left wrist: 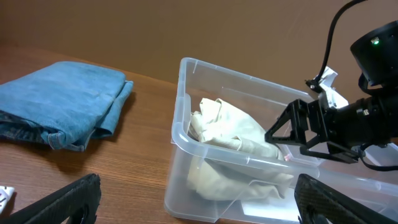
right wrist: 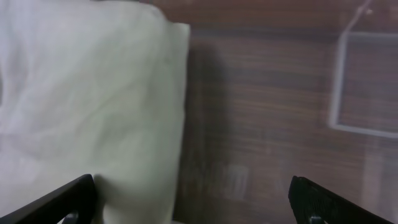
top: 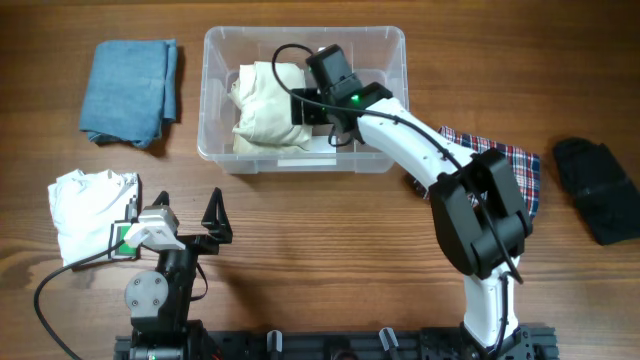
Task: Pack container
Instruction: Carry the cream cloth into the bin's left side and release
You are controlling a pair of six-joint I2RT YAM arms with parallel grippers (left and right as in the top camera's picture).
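Note:
The clear container stands at the back middle of the table, with a cream cloth lying in its left half. It also shows in the left wrist view with the cream cloth inside. My right gripper is open and empty, lowered inside the container just right of the cloth; its wrist view shows the cloth on the left and the bare container floor between the fingers. My left gripper is open and empty near the front left.
A folded blue denim cloth lies back left, also in the left wrist view. A white cloth lies front left beside my left arm. A plaid cloth and a black cloth lie to the right.

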